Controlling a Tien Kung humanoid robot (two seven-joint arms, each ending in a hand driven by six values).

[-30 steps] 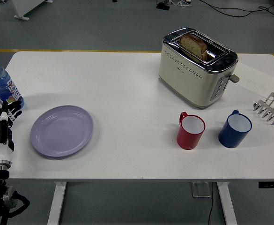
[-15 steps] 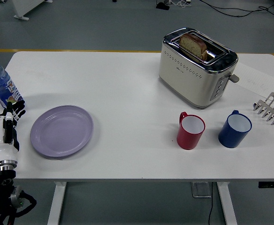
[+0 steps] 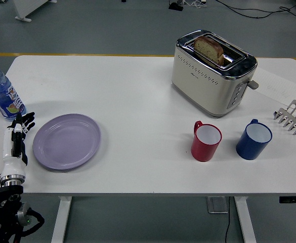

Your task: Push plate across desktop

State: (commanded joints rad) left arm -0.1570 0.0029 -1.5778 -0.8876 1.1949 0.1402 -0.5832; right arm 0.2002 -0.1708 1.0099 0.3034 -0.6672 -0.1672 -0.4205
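A lavender oval plate (image 3: 67,140) lies flat on the white table (image 3: 137,96), toward its front left. My left hand (image 3: 18,132) is just left of the plate's rim, a small gap apart, held edge-on with its black fingers (image 3: 25,120) extended and holding nothing. The white forearm runs down to the table's near-left corner. My right arm does not show.
A blue-capped water bottle (image 3: 0,92) stands right behind my left hand. A cream toaster (image 3: 212,72) with bread stands at the back right. A red mug (image 3: 206,141), a blue mug (image 3: 254,139) and a metal toast rack (image 3: 291,117) are at the right.
My left hand has moved right and slightly forward, closing in on the plate's left rim. The plate has not moved.
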